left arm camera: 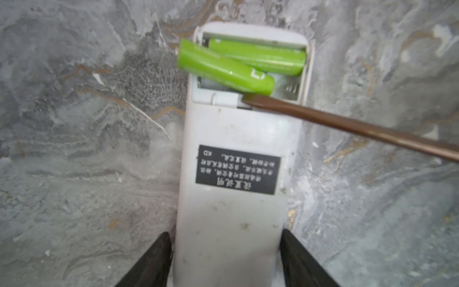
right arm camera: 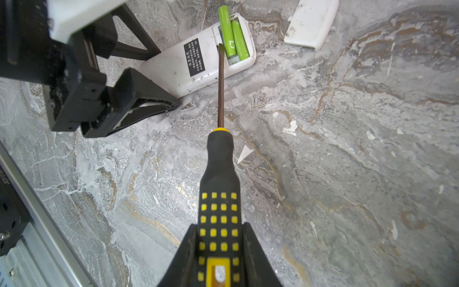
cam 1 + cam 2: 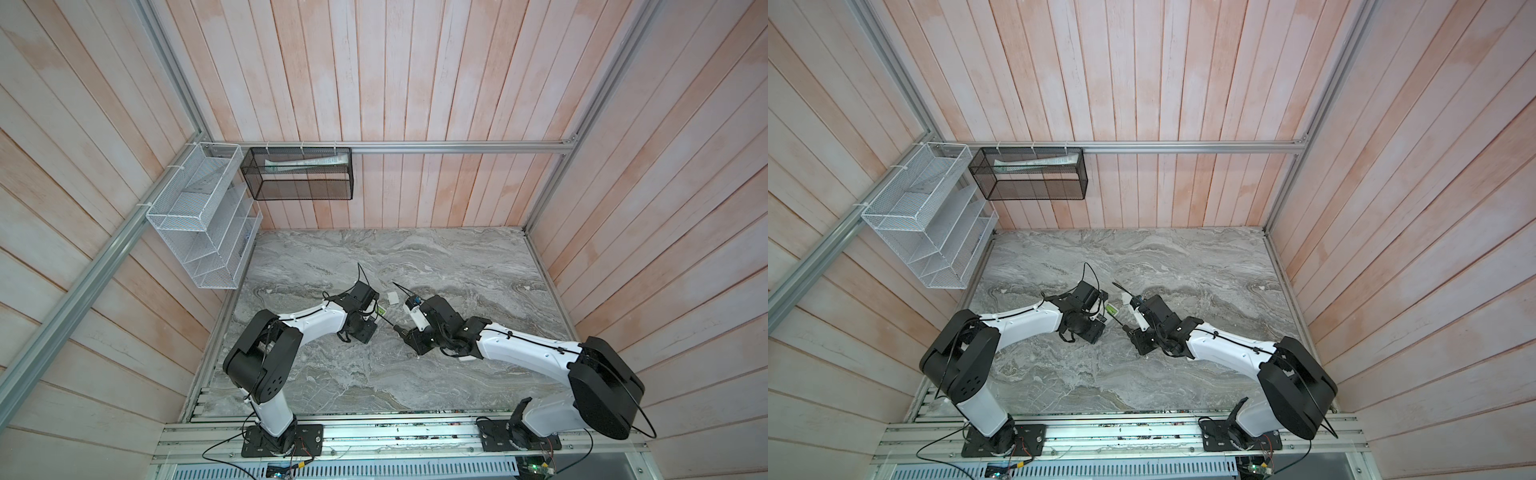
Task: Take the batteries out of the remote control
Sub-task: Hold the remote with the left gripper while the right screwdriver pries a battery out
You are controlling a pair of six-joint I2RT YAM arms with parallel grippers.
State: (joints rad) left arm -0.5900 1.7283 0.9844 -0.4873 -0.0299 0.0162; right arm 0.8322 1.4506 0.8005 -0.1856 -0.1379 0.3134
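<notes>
1. Heads up: in both top views your white plastic remote control is mostly buried under the left gripper.
2. That gripper's fingers straddle the remote's end, tight to its sides. Can't tell if they're actually clamping.
3. Two lime green cylindrical batteries sit in the open bay at the remote's far end from it, one tilted over the rim.
4. Your right gripper is clamped on the black-and-yellow-handled screwdriver, tip beside the tilted battery.
</notes>
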